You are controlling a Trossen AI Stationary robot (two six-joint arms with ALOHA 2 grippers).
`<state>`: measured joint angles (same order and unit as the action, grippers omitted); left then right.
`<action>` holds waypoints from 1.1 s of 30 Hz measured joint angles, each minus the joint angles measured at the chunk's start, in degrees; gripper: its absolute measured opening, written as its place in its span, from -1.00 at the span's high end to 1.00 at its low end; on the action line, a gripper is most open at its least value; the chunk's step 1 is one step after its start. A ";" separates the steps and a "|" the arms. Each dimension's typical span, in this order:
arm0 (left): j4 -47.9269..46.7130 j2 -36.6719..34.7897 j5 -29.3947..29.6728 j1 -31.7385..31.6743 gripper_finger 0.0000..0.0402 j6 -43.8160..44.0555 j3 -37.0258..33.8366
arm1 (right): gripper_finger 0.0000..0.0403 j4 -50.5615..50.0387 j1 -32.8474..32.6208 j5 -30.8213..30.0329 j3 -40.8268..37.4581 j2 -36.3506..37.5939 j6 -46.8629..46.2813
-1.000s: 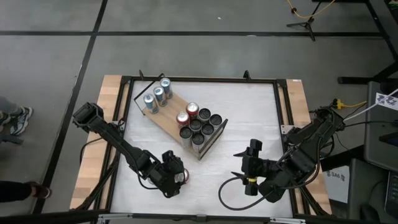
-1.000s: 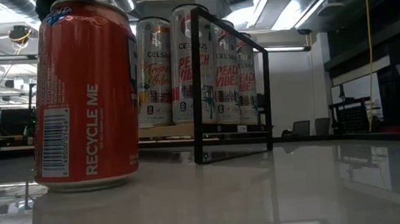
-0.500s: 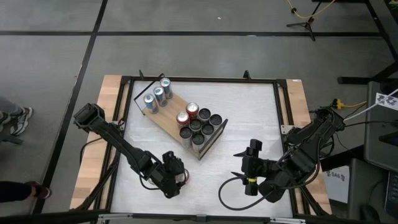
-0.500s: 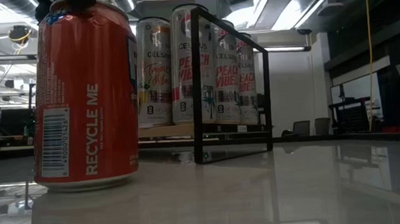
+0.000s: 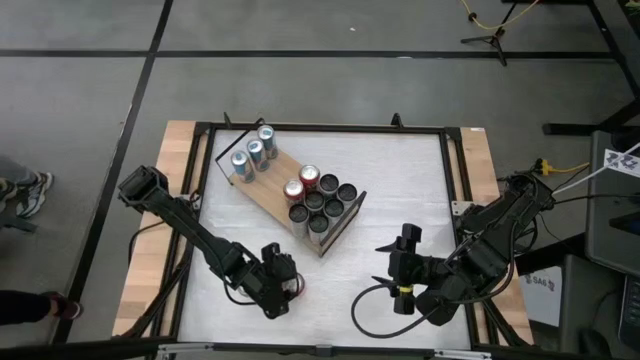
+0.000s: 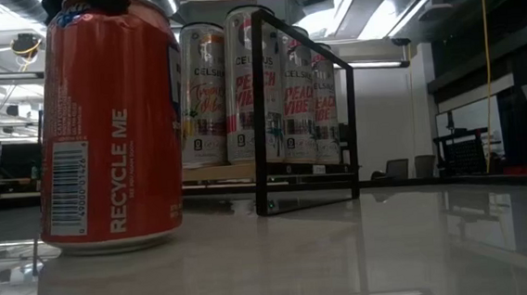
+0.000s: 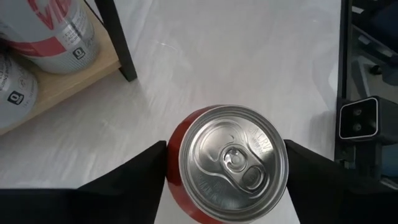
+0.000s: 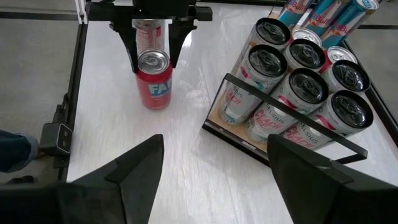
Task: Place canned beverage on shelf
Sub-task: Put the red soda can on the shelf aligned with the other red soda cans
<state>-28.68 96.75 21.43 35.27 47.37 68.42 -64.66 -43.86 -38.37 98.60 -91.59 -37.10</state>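
Observation:
A red can point(image 7: 227, 162) stands upright on the white tabletop near the near edge point(image 5: 291, 285), close up in the low view point(image 6: 109, 130). My left gripper point(image 7: 225, 146) is shut on it from above. The shelf point(image 5: 275, 185), a light-wood board in a black wire frame, lies slantwise at the far left. It holds three silver-blue cans point(image 5: 252, 152) at its far end and several cans point(image 8: 298, 81) at its near end. My right gripper point(image 8: 214, 174) hangs open over the near right of the table point(image 5: 392, 262), holding nothing. My left gripper pinches the red can between its two fingers point(image 7: 140, 171), at opposite sides of the upper wall just under the rim point(image 7: 173, 155). The fingers slant down from above. The can stands upright with its base on the table point(image 6: 112, 244).
A black frame point(image 5: 320, 128) rims the white tabletop, with wooden strips point(image 5: 175, 170) outside it at left and right. A small camera block point(image 7: 357, 118) sits at the table's edge near the can. A black cable point(image 5: 362, 310) loops under the right arm. Bare tabletop point(image 5: 390, 180) lies right of the shelf.
The red can has shifted a little sideways on the table, still upright on its base. More of my left gripper's dark fingers shows over its top in the low view.

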 joint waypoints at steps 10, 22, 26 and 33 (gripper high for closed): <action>0.30 0.00 -0.55 0.01 -0.35 -10.19 0.00 | -0.39 0.02 -0.01 0.00 0.01 0.00 -0.02; 5.77 0.08 -14.18 -3.86 -0.36 -21.12 -0.02 | -0.39 0.04 0.00 0.00 -0.01 0.00 -0.02; 6.22 0.09 -17.54 -5.05 -0.36 -24.21 -0.02 | -0.39 0.04 -0.02 0.00 0.00 0.00 -0.02; 7.75 0.09 -19.67 -5.79 -0.36 -33.57 -0.02 | -0.39 0.04 0.00 0.00 -0.01 0.00 -0.03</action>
<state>-20.92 96.84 1.76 29.47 13.81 68.40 -64.62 -43.86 -38.37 98.59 -91.59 -37.13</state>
